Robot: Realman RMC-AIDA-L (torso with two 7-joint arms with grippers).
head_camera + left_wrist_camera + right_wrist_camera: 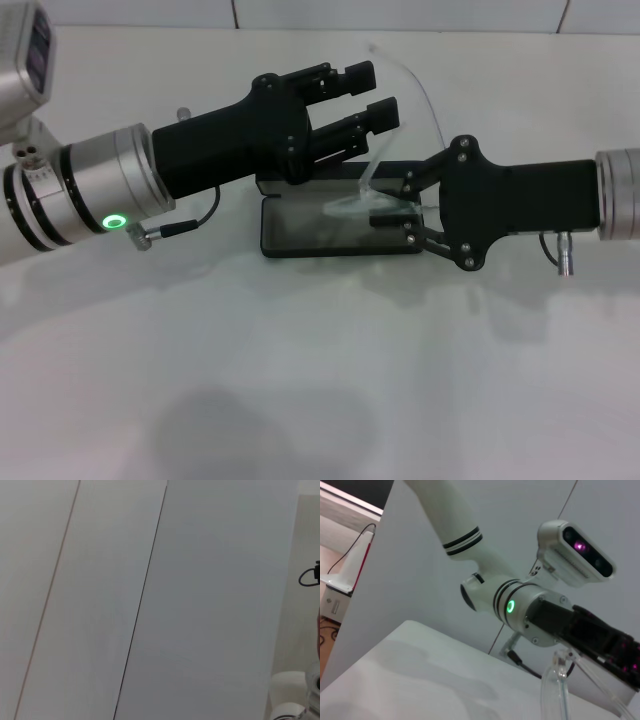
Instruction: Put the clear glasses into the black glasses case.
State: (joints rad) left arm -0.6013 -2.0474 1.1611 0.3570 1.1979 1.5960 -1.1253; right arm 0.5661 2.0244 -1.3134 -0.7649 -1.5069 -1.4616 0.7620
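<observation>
The black glasses case (300, 232) lies open on the white table, grey lining up, with its lid partly hidden behind my left gripper. My right gripper (388, 213) reaches in from the right and is shut on the clear glasses (350, 208), holding them well above the case's right half. One clear arm (425, 100) arcs up behind. The glasses (559, 680) also show in the right wrist view. My left gripper (368, 92) hovers open above the case's rear edge, its fingers close to the raised arm. The left wrist view shows mostly wall.
The white table (300, 380) stretches toward me in front of the case. A wall with panel seams (145, 590) stands behind. The robot's left wrist camera (577, 552) and left forearm (520, 607) appear in the right wrist view.
</observation>
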